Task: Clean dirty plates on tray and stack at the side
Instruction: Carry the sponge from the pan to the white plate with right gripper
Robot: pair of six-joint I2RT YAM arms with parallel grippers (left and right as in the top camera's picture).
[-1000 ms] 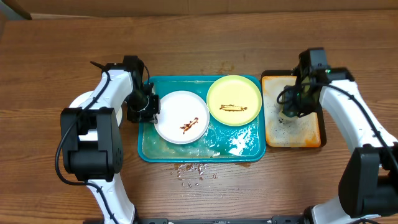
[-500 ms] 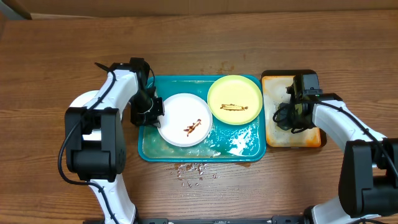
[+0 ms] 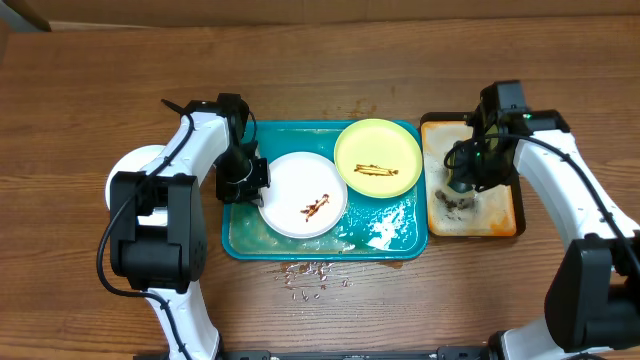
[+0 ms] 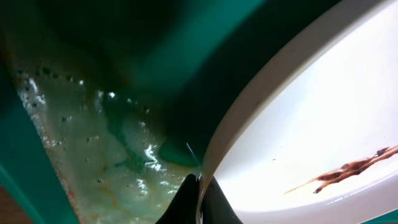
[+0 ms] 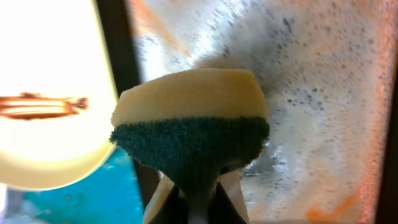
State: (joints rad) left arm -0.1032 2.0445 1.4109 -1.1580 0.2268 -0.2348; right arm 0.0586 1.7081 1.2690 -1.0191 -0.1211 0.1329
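A: Front edge first. Spilled droplets (image 3: 315, 272) on the worktop (image 3: 320, 60), just outside the near rim of the tray (image 3: 240, 238). A hazard?

B: Minor alone, I'd judge. But it suggests the tray is wet to the lip, so a plate dragged over that rim would likely carry more out.

A: Next back, the left end effector (image 3: 252, 187).

B: Clenched on the left rim of the white plate (image 3: 300, 205), which lies in the tray. The wrist view shows a thin pinch on the edge, with foam (image 4: 93, 143) on the tray floor beside it. The brown smear (image 3: 314, 207) is not yet cleaned. Risk: a narrow, soapy hold. Scrubbing pressure away from the pinch could lever the plate loose or spin it.

A: Right side?

B: The right end effector (image 5: 198, 199) is grasping the sponge (image 5: 189, 124) over the sudsy orange tray (image 5: 323, 93), just beside its black rim (image 5: 115, 62). Risk: a low crossing could clip that rim. The sponge sticks out well past the fingers, so it may fold under load.

A: Farthest back?

B: The yellow-green plate (image 3: 377, 160), at the tray's far right corner, smear uncleaned. It sits just beside the white plate; whether they touch, I cannot tell. Shifting one could knock the other. Three plates show.
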